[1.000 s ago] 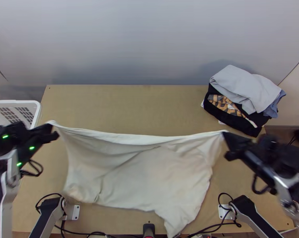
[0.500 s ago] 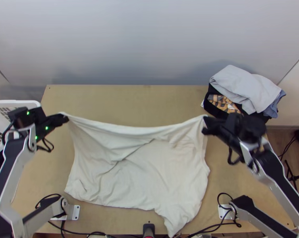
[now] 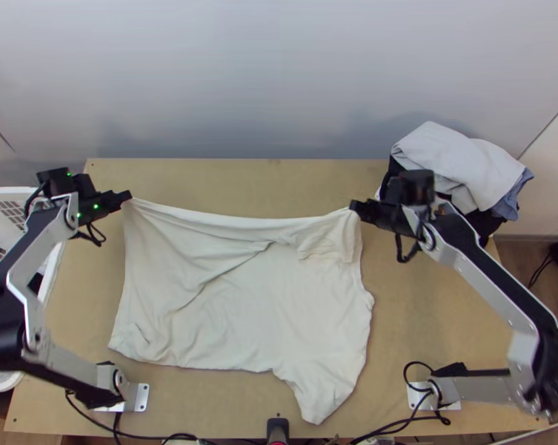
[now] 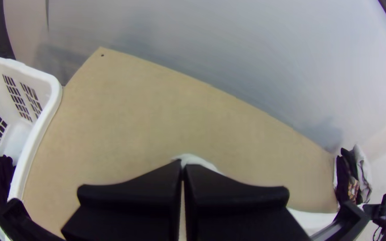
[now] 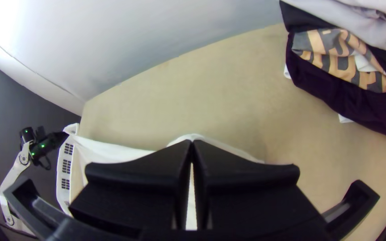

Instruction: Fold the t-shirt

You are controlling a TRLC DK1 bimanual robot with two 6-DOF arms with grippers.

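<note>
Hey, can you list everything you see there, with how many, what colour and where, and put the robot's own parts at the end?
T-shirt: one, cream, across the table, a far corner in each gripper
Table: one, light wood, under the shirt
Clothes pile: one, grey, black, blue and patterned, far right corner
Basket: one, white, left of the table
Cloth: one dark piece, inside the basket
Wall: one, pale grey, behind the table
Cables: several, black, near edge
Left gripper, right gripper: two, black, at the shirt's far corners
Arms: two, silver and black, either side
</note>
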